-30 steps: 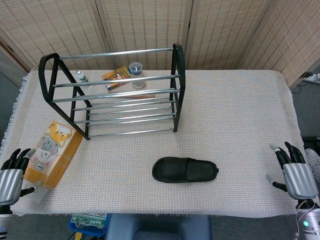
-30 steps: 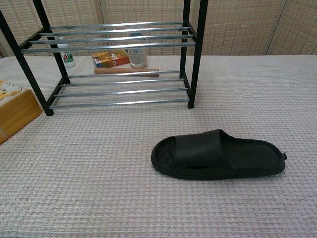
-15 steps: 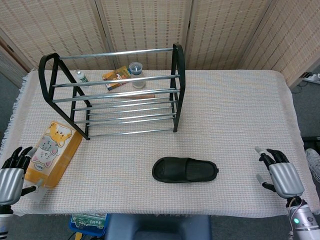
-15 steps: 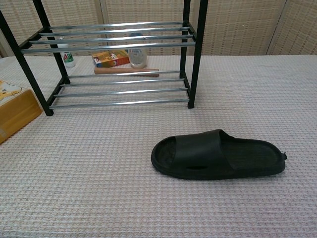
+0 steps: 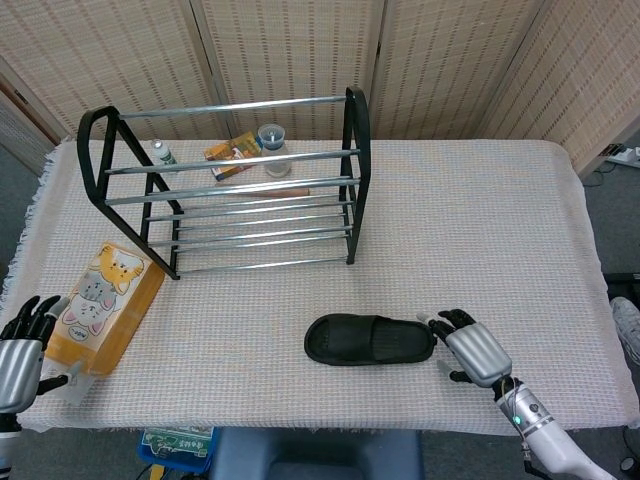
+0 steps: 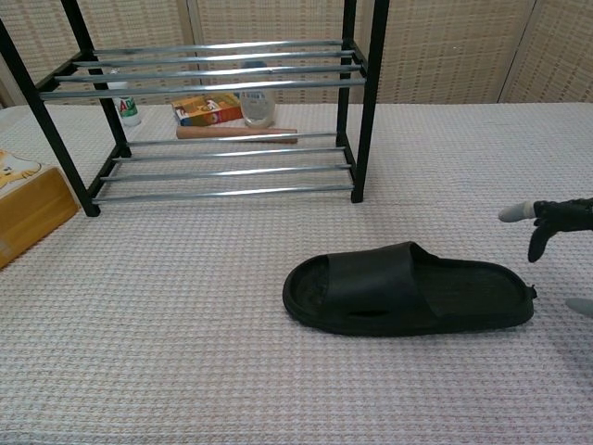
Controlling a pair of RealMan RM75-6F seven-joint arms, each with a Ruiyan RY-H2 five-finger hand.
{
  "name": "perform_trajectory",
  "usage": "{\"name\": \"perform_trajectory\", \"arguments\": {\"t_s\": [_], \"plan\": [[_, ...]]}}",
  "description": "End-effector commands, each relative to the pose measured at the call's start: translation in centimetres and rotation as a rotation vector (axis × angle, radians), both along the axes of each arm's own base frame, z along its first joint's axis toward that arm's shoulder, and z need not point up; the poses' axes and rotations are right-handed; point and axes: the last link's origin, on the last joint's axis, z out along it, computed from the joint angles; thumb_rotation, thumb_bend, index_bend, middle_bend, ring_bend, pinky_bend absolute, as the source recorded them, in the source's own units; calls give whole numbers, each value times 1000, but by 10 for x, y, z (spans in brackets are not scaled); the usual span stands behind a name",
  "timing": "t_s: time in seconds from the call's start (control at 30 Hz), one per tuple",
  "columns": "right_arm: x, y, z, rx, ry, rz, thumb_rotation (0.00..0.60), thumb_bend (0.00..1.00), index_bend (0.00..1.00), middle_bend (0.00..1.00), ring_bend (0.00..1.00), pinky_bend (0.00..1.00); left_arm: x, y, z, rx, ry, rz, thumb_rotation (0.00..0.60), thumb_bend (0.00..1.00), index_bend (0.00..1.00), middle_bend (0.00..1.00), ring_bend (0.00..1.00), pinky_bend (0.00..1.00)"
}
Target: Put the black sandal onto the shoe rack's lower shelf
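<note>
The worktop (image 5: 480,220), covered in a pale woven cloth, carries the same layout as a second ago: the black shoe rack (image 5: 225,185) stands at the far left with its lower shelf (image 6: 232,169) of metal bars bare, and the black sandal (image 5: 370,339) lies flat on the cloth near the front edge, well apart from the rack, one end pointing toward the robot's right. What has changed is the right hand (image 5: 472,347): from the worktop's right edge it has swept inward and now sits just beside that end of the sandal, fingers spread and empty, their tips reaching toward it; whether they touch it yet I cannot tell. In the chest view the fingertips (image 6: 515,212) have only just entered at the right edge, above and apart from the sandal. This reads as the approach for the grasp, with lifting and the carry to the shelf not yet begun. The left hand (image 5: 22,345) has stayed at the front left corner, fingers apart, holding nothing, beside the yellow cat-printed box (image 5: 103,305).
</note>
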Motion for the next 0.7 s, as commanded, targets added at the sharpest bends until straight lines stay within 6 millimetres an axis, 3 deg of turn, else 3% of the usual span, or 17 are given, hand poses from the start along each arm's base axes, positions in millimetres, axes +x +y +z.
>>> {"name": "perform_trajectory", "arguments": {"t_s": [0.03, 0.33, 0.7], "plan": [[16, -4, -18, 63, -19, 46, 600, 350, 54, 286, 188, 153, -2, -2, 2, 4, -1, 5, 600, 173, 144, 144, 83, 267], [42, -9, -45, 168, -58, 101, 600, 351, 35, 264, 189, 153, -7, -6, 5, 10, -5, 21, 600, 173, 147, 144, 83, 267], [89, -23, -83, 225, -124, 170, 600, 358, 3, 226, 165, 153, -10, -7, 7, 15, -8, 22, 600, 173, 147, 144, 82, 267]]}}
